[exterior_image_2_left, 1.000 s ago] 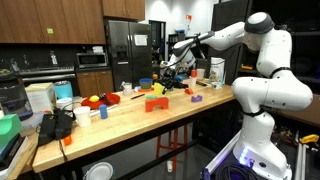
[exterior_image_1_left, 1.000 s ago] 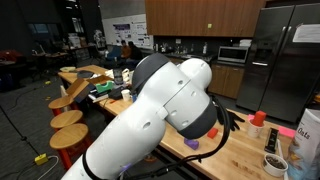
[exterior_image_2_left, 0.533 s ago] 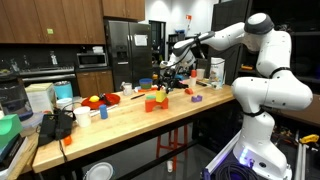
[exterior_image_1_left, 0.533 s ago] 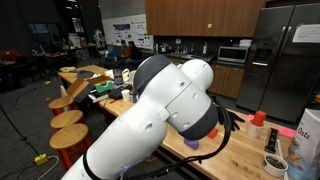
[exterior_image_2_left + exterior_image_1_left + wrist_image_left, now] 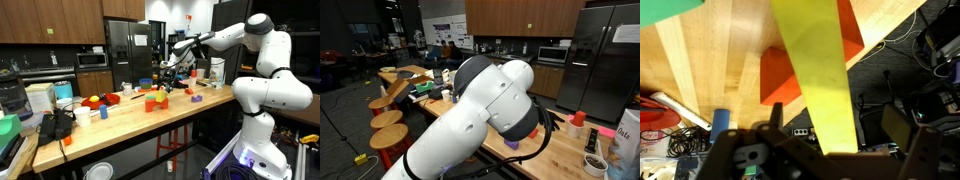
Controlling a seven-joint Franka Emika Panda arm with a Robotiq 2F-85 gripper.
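In the wrist view a long yellow block (image 5: 815,60) stands upright between my gripper's (image 5: 837,125) two fingers, on top of an orange block (image 5: 778,82) at the edge of the wooden table (image 5: 710,60). The jaws stand wide; the right finger (image 5: 896,126) is clearly apart from the yellow block, and a gap shows on the left side too. The gripper is open, with nothing clamped in it. In an exterior view the gripper (image 5: 167,72) hovers just above the orange block (image 5: 155,103) by the table's near edge.
A green shape (image 5: 670,8), a blue piece (image 5: 720,122) and a red thing with cables (image 5: 652,120) lie near. In an exterior view a blue block (image 5: 196,98), white cups (image 5: 83,115) and black cables (image 5: 58,125) sit on the table. The arm's white body (image 5: 490,100) fills the view.
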